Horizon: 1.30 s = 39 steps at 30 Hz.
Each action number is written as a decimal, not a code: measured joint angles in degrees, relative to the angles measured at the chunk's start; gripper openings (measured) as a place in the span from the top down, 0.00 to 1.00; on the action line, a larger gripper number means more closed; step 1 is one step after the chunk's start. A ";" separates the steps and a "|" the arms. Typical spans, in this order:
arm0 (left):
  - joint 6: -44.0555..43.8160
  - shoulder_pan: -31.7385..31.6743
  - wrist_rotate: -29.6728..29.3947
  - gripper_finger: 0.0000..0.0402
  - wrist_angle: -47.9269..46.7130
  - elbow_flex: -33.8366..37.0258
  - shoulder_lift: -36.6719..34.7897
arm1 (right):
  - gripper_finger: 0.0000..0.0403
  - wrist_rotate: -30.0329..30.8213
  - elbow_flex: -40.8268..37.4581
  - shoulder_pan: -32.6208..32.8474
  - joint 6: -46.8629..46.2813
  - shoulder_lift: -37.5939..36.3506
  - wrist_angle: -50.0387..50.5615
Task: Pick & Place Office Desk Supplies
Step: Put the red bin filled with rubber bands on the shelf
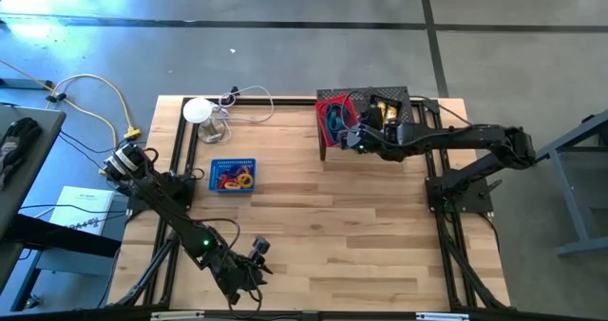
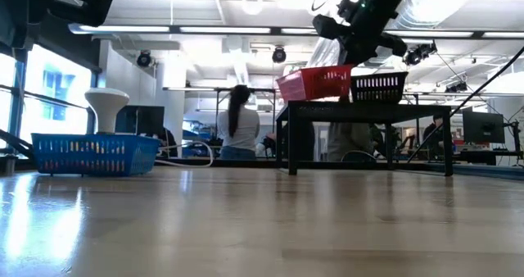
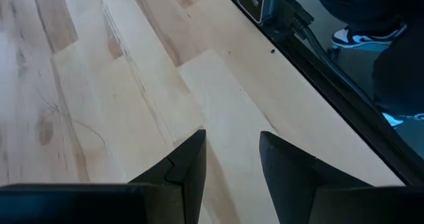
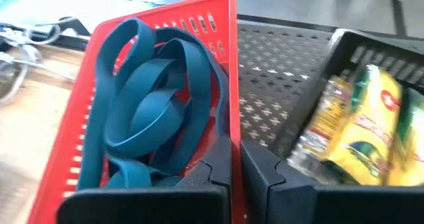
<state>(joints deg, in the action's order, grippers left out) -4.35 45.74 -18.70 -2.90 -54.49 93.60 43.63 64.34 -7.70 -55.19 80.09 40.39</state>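
Pale planked wooden table top (image 1: 313,217), smooth with a slight sheen. Red slotted plastic basket (image 4: 79,124), glossy, seen on the black perforated metal shelf (image 4: 278,78), matt. Blue rubbery elastic loops (image 4: 152,111), smooth, satin. Yellow glossy packets (image 4: 361,131) in a black slotted plastic basket (image 4: 344,58). Small blue slotted plastic basket (image 2: 94,154) at left.

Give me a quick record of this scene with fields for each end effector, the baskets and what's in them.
right end effector: shut on the rim of the red basket, which sits tilted on the black mesh shelf
red basket contents: blue elastic loops
black basket: on the shelf beside the red one, holding yellow packets
left end effector: open, holding nothing, over bare table at the near edge
blue basket: on the table, with small orange and purple items
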 joint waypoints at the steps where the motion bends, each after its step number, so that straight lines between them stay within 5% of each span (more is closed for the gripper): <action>1: 0.00 -0.08 0.21 0.67 0.00 0.01 0.00 | 0.99 0.22 0.00 0.10 -0.66 0.00 1.11; 39: -4.71 -0.02 1.53 0.67 0.15 1.26 -0.04 | 0.99 4.41 0.00 1.55 -17.60 -3.85 22.29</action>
<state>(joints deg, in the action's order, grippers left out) -9.06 45.71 -17.17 -2.74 -53.23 93.56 48.04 64.34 -6.15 -72.80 76.25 62.68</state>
